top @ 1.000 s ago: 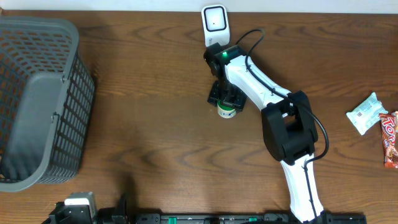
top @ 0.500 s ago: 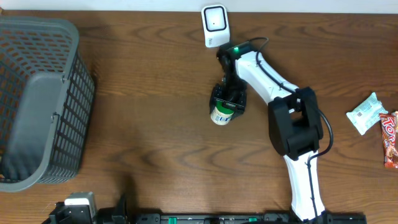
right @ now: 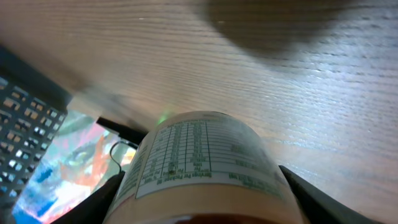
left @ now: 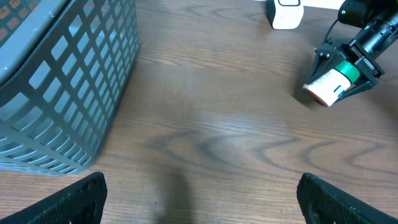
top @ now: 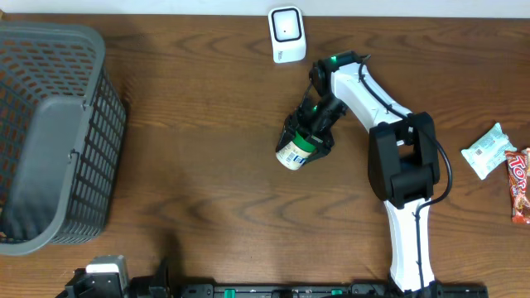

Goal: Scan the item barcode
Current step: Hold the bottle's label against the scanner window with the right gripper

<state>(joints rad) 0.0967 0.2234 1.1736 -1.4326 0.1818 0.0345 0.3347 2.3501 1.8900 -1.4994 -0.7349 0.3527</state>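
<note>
The item, a small jar (top: 292, 154) with a green cap and a white printed label, hangs tilted over the table, bottom toward the front left. My right gripper (top: 308, 132) is shut on it, a finger on each side of the label (right: 205, 155). The jar (left: 328, 85) also shows at the far right in the left wrist view. A white barcode scanner (top: 286, 33) stands at the table's back edge, a short way behind the jar. My left gripper (left: 202, 199) stands wide open high over bare wood, nothing between its fingers (left: 68, 202).
A big grey mesh basket (top: 50, 132) fills the left end of the table. Two snack packets, a pale one (top: 489, 149) and a red one (top: 519, 184), lie at the far right edge.
My right arm swung its wrist right, away from the scanner. The jar went from nearly upright to tilted, shifting slightly toward the front left. The left gripper stayed put.
</note>
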